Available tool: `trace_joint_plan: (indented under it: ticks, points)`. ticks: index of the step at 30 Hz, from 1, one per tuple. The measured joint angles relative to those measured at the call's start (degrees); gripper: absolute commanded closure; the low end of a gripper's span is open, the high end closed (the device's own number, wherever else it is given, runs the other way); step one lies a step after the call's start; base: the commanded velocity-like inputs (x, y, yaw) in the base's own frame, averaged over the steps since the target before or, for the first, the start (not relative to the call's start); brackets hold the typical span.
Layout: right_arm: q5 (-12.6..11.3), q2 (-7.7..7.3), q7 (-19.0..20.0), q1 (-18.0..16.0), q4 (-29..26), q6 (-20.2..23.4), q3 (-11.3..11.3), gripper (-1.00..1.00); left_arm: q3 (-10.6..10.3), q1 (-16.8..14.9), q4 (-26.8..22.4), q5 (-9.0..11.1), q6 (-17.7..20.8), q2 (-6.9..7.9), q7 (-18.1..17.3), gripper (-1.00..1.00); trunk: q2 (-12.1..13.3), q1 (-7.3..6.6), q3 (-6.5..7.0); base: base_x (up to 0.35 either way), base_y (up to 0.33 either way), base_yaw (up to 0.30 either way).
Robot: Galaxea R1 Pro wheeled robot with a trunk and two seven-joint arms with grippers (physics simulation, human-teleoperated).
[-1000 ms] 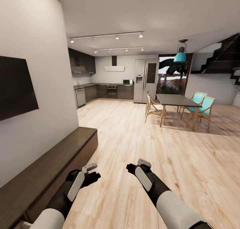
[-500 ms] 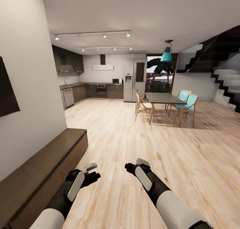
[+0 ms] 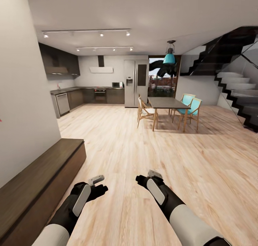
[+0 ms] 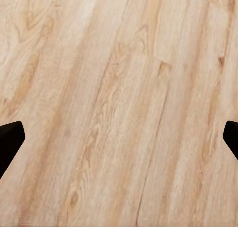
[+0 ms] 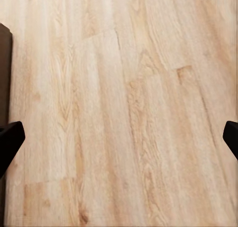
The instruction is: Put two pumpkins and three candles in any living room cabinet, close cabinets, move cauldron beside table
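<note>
The long low dark brown cabinet [image 3: 39, 174] runs along the white wall at the left of the head view, its front shut as far as I can see. My left gripper [image 3: 101, 188] hangs over the wood floor just right of the cabinet's front. My right gripper [image 3: 140, 180] is held beside it over bare floor. In the left wrist view the gripper [image 4: 119, 138] is open, fingertips [image 4: 10, 140] wide apart over floorboards. The right gripper [image 5: 119, 138] is open too, with a dark strip of the cabinet [image 5: 4, 73] at the frame's edge. Pumpkins, candles and cauldron are out of view.
A dark dining table [image 3: 166, 103] with wooden and teal chairs [image 3: 190, 108] stands mid-room. Behind it are a steel fridge [image 3: 136, 83] and dark kitchen units [image 3: 71, 97]. A black staircase [image 3: 233, 85] rises at the right. Wide wood floor [image 3: 143, 149] lies ahead.
The camera has turned to the right: the wall screen has slid out at the left, the cabinet sits further left, more staircase shows. Both arms keep their pose.
</note>
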Motion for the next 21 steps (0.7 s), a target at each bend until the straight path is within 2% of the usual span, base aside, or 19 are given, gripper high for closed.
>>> trace_joint_plan:
  ticks: [9,21]
  points:
    - [0.0,-0.09,0.0,-0.01,0.17,0.12,0.01,-1.0,-0.04,0.0,0.0,-0.07,-0.09,0.0,0.06,-1.0,0.0,0.0,-0.84,0.26,-0.074,-0.07]
    - [0.08,-0.09,0.0,-0.01,0.2,0.1,0.03,-1.0,0.0,0.0,0.06,-0.09,-0.13,0.05,0.11,-1.0,0.0,0.0,-1.97,0.308,-0.007,-0.069]
